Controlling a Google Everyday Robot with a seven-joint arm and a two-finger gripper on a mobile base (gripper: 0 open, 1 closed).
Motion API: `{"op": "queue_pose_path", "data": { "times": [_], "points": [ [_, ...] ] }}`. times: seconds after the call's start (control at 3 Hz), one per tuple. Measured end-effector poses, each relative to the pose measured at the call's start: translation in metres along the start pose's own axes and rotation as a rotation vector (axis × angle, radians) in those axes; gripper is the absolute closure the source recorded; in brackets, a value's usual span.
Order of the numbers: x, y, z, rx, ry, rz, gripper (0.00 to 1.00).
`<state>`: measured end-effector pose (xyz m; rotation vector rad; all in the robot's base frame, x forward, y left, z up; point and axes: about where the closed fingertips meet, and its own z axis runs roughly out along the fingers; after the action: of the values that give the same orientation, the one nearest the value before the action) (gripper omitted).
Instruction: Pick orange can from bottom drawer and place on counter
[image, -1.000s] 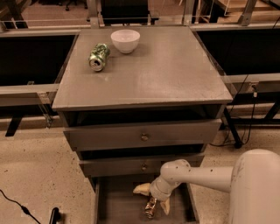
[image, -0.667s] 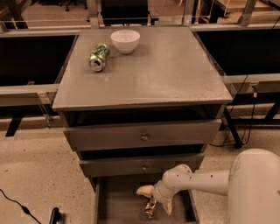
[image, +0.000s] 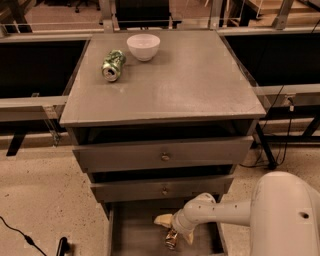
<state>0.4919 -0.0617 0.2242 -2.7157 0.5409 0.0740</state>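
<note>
The orange can (image: 171, 239) is small and shiny and sits on the floor of the open bottom drawer (image: 135, 235), near the middle. My gripper (image: 175, 229) reaches down into that drawer from the right, directly over the can. Its cream fingers (image: 162, 220) are spread apart, one to the can's upper left and one to its right. The can's top is partly hidden by the gripper. The counter (image: 190, 85) is the broad grey top of the cabinet above.
A green-and-white can (image: 113, 65) lies on its side at the counter's back left, beside a white bowl (image: 144, 46). Two upper drawers with brass knobs (image: 164, 157) stand slightly open. My white arm (image: 280, 215) fills the lower right. Black cables lie on the floor.
My gripper and forearm have sunk a little lower into the bottom drawer and closer around the orange can. The can has stayed in place.
</note>
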Motion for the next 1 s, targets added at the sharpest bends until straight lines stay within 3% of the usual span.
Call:
{"op": "queue_pose_path", "data": {
  "times": [0.33, 1.0],
  "points": [
    [0.005, -0.003, 0.017, 0.009, -0.029, -0.034, 0.00],
    [0.011, 0.000, 0.045, -0.048, -0.075, -0.056, 0.00]
  ]
}}
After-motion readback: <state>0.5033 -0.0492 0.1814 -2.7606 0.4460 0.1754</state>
